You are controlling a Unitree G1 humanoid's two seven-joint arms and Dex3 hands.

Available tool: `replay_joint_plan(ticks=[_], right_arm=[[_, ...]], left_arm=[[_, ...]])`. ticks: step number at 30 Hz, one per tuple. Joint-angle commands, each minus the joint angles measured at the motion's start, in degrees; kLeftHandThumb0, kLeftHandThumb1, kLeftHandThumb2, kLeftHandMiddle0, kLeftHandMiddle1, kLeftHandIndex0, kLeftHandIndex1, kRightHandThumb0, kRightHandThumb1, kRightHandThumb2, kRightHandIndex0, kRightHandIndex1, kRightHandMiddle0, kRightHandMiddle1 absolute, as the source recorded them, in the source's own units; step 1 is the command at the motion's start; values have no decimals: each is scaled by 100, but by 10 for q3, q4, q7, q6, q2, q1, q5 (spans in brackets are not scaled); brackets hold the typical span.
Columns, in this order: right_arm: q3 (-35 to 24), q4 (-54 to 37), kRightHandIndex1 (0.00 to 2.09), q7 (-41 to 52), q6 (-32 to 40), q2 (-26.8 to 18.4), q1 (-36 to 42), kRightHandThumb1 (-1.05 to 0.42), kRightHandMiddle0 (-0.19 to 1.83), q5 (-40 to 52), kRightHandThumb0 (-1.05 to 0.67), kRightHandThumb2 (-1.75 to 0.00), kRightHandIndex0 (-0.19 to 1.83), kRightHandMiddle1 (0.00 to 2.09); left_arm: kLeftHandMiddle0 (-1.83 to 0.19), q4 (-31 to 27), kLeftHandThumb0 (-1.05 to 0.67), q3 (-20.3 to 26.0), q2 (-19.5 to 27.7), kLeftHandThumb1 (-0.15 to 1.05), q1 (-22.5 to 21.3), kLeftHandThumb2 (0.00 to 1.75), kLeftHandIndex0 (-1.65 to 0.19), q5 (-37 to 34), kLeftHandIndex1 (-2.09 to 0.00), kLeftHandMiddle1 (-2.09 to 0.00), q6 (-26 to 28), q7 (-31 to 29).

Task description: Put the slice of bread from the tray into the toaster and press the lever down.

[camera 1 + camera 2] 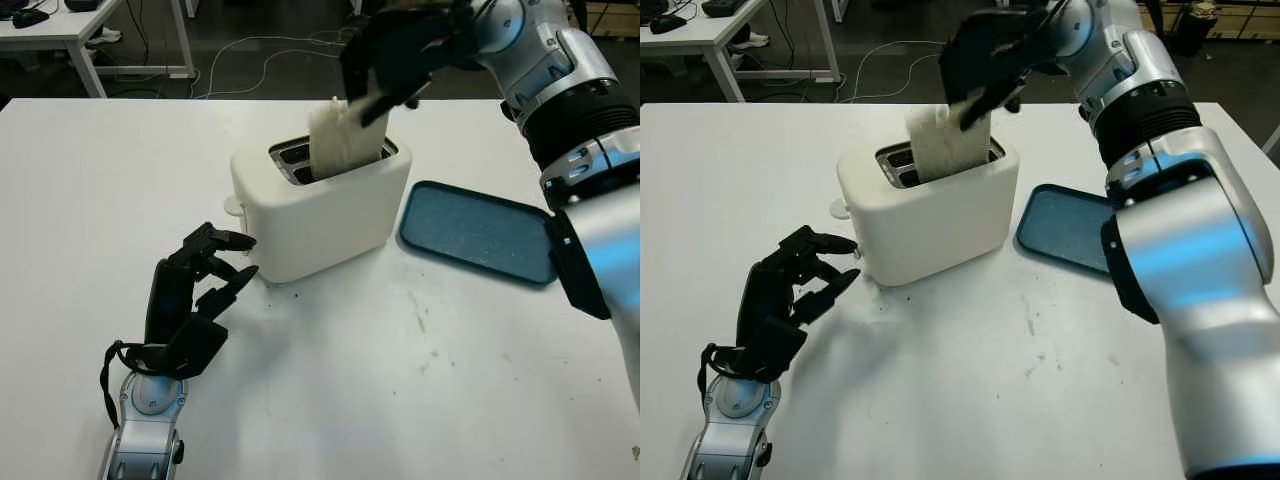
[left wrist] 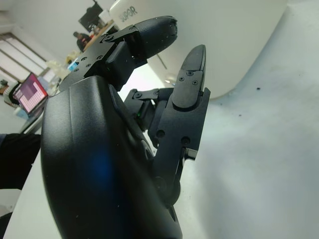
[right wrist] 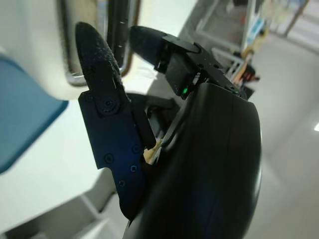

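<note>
The right robot hand (image 1: 385, 70) lets go of the bread slice (image 1: 345, 140), upright in the toaster (image 1: 320, 205) slot; the left robot hand (image 1: 195, 290), open, waits near the lever.

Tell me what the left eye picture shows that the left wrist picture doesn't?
The left eye view takes in the whole table: the slice of bread standing partly in a slot of the toaster, the right hand opening at its top, and the blue tray beside the toaster. The left wrist view looks from very close along the fingers and into a room behind, with a laptop screen. Both show the open left hand near the toaster's front end on the white table.
</note>
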Motion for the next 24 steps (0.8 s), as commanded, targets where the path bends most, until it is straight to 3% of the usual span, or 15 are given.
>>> replay_joint_plan(ticks=[1, 13, 19, 24], right_arm=[[8, -12, 50, 5, -16, -14, 15, -86, 57, -7, -82, 0, 20, 1], [0, -13, 44, 4, -10, -22, 21, -81, 48, 0, -80, 0, 8, 0], [-45, -46, 47, -77, -24, -43, 43, -79, 44, 19, -81, 0, 6, 0], [-143, -105, 37, -225, -113, -75, 143, -80, 58, 84, -68, 0, 36, 2]], left_arm=[[-63, -1, -21, -2, 1, 92, 4, 15, -54, 5, -103, -147, -7, 4], [-62, -1, -20, -2, -1, 92, 4, 15, -54, 0, -103, -147, -5, 3], [-63, -5, -21, -1, -1, 92, 5, 15, -54, 5, -104, -147, -3, 6], [-63, -15, -20, 16, 11, 92, -1, 16, -54, 7, -103, -149, -7, 5]])
